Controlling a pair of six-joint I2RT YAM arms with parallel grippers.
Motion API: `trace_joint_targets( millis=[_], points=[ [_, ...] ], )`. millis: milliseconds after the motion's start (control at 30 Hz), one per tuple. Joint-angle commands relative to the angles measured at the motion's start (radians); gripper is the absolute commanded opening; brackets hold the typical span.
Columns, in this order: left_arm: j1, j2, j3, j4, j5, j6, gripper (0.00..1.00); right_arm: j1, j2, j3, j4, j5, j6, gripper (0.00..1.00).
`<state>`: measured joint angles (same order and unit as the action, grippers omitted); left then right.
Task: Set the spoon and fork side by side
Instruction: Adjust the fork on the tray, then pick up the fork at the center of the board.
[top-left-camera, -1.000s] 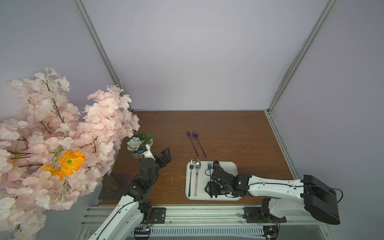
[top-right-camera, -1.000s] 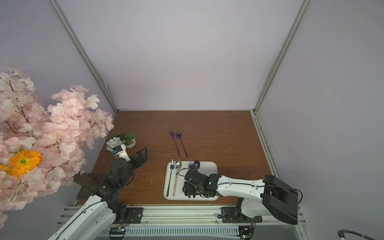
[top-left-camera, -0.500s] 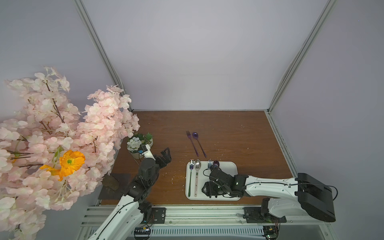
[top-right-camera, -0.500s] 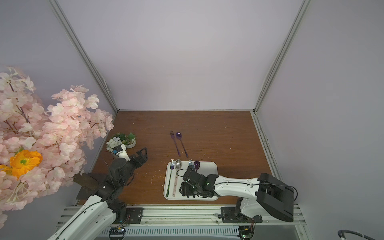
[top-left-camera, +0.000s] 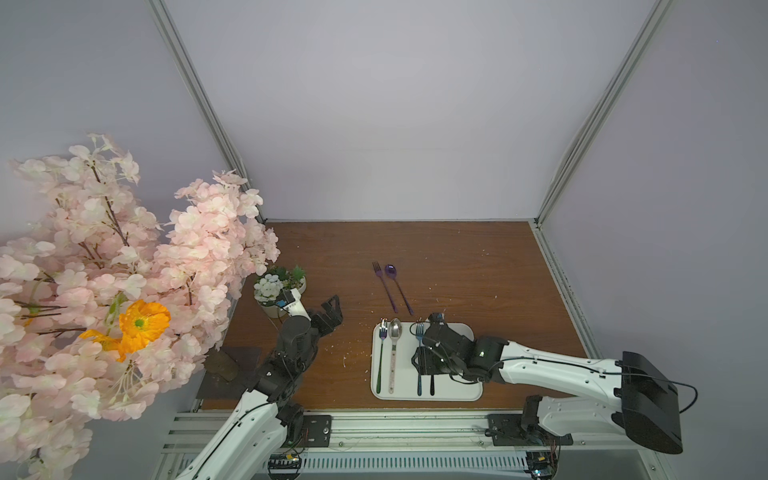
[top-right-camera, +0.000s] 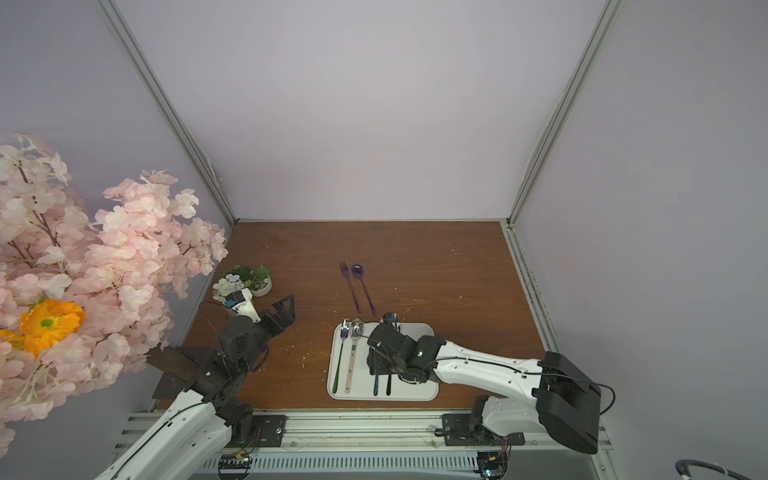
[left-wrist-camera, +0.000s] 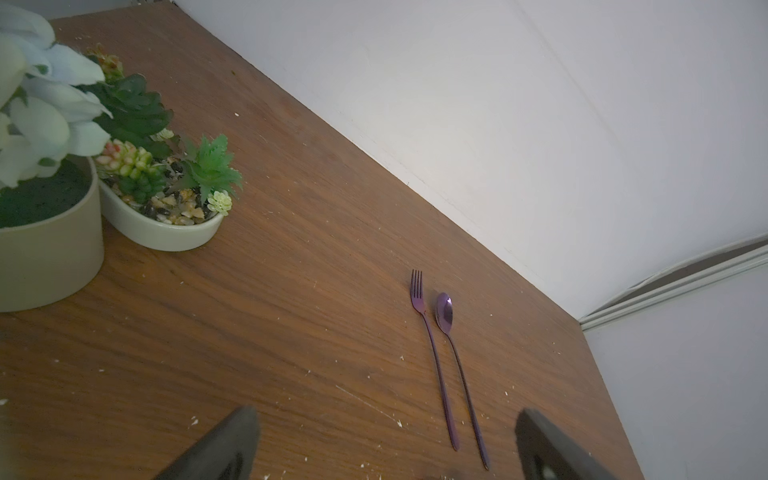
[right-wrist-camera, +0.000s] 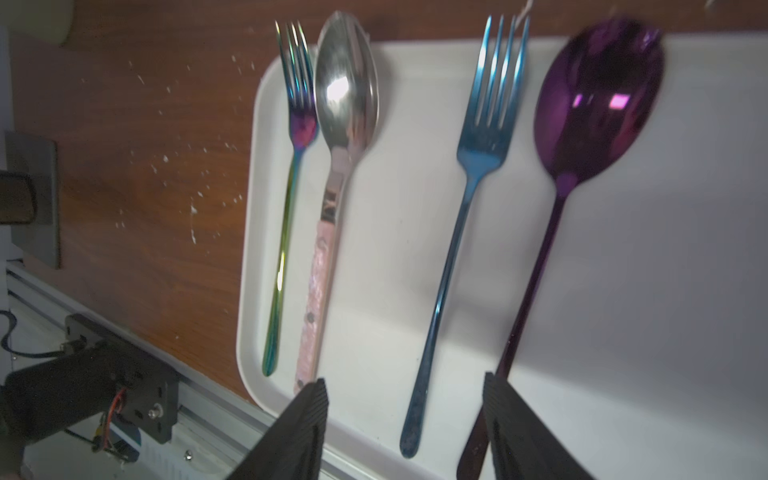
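1. Far left in both top views: pink blossom branches (top-left-camera: 124, 257) with 1 orange flower, then pale plant pots (left-wrist-camera: 166, 232) on the brown table (left-wrist-camera: 291, 332).
2. Beside the pots, at the left gripper (top-left-camera: 332, 313): spread wide, gripping nothing, raised over bare wood.
3. Mid-table, beyond the tray: slim purple fork (left-wrist-camera: 432, 353) and slim purple spoon (left-wrist-camera: 444, 309), glossy and thin-handled, parallel and just beside each other, heads toward the back wall.
4. On the white tray (right-wrist-camera: 665, 291) at the table's near edge, 4 pieces in a row, heads overhanging the far rim. Leftmost: rainbow fork (right-wrist-camera: 286, 232), shading green to violet. Just beside it: silver spoon (right-wrist-camera: 347, 83) with a speckled pink handle.
5. After a gap: blue fork (right-wrist-camera: 453, 249), shiny metallic, 4 tines. Near it: large purple spoon (right-wrist-camera: 598, 99), mirror-bright bowl, long dark-violet handle.
6. At the right gripper (right-wrist-camera: 403, 380): parted to a middling width, low over the handle ends, clamped on nothing. Between the ribbed fingers (right-wrist-camera: 307, 428): the blue fork's handle tip, touching neither. Partly hidden behind the other one: the large purple spoon's handle end.
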<state>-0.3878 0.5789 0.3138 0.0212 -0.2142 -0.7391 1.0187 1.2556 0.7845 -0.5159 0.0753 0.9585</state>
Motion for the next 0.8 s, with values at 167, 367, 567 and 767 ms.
trace_joint_targets(
  millis=[167,367,567,767],
  points=[
    [0.007,0.008,0.040,-0.035,-0.001,0.005,0.99,-0.266,0.233,0.351,-0.046,0.039,-0.601,0.58],
    [0.007,0.015,0.065,-0.076,-0.014,0.010,0.99,-0.292,0.601,0.715,-0.002,-0.040,-0.760,0.51],
    [0.007,-0.033,0.079,-0.145,-0.057,0.016,0.99,-0.292,0.882,0.969,-0.053,-0.097,-0.778,0.45],
    [0.007,-0.085,0.074,-0.162,-0.084,0.031,0.99,-0.306,1.001,1.066,-0.037,-0.128,-0.778,0.45]
  ],
)
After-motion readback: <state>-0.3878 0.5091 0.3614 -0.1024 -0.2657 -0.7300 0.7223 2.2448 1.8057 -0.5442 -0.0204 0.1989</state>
